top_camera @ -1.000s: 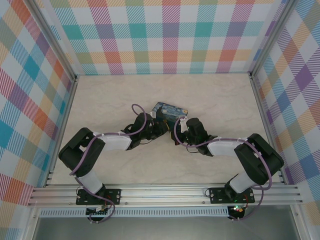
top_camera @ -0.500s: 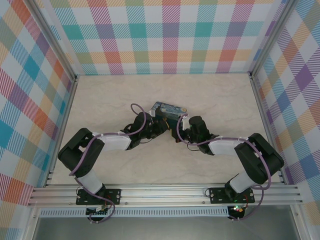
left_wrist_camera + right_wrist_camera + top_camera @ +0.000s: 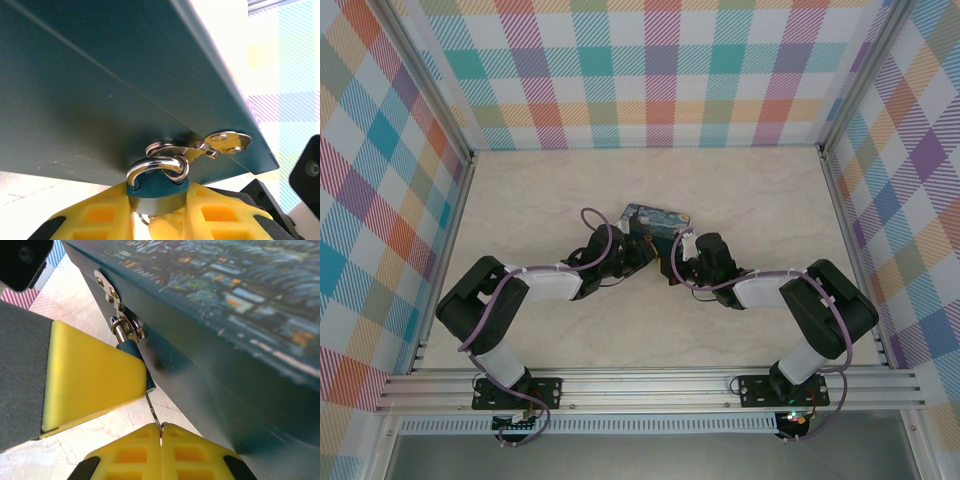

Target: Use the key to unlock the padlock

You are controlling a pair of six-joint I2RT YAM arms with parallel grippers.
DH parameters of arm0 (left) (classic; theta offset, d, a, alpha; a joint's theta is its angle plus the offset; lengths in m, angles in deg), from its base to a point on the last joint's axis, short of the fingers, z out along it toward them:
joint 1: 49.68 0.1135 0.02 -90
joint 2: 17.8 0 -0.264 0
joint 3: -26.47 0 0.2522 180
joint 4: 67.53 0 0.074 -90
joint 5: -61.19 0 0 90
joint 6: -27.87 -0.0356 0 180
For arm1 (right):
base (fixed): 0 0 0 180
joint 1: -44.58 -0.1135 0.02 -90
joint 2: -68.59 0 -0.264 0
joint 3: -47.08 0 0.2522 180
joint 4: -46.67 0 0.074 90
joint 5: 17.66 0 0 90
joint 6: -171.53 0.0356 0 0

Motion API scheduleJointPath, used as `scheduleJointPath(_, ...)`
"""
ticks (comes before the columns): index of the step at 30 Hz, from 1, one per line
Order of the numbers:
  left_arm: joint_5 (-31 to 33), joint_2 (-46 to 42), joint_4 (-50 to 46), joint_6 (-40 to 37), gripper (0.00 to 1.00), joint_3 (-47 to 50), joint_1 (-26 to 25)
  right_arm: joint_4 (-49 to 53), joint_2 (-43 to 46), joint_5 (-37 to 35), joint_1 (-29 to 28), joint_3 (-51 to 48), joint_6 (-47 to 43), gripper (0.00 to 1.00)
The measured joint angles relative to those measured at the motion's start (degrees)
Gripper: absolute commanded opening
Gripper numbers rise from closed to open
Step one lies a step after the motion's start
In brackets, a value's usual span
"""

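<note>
Left hand clamped the padlock by its rigid body, hooked to the box. Right hand pinched the key touching the padlock; thin, slippery metal, likely best held flat.

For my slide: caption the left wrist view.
Left gripper pinches the teal padlock hooked through the box's hasp.

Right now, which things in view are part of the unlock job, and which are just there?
Job:
- padlock, clamped in the left gripper
- key, pinched in the right gripper, just below the padlock

Just there:
- starry box
- hasp that the padlock hangs on
- table
</note>
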Motion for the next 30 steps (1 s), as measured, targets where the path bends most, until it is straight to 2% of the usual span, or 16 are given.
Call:
scheduleJointPath(24,-1.77,0.66,2.43,1.03,0.25,-0.17,-0.07,-0.17,1.68,1.99,1.66,-0.09,4.02,0.03)
scheduleJointPath(27,-1.95,1.22,3.26,1.31,0.29,-0.20,-0.09,0.44,1.68,1.92,1.81,-0.02,4.74,0.02)
scheduleJointPath(30,-2.36,1.44,3.15,1.27,0.39,-0.17,-0.13,2.01,1.81,1.97,1.79,0.37,5.90,0.01)
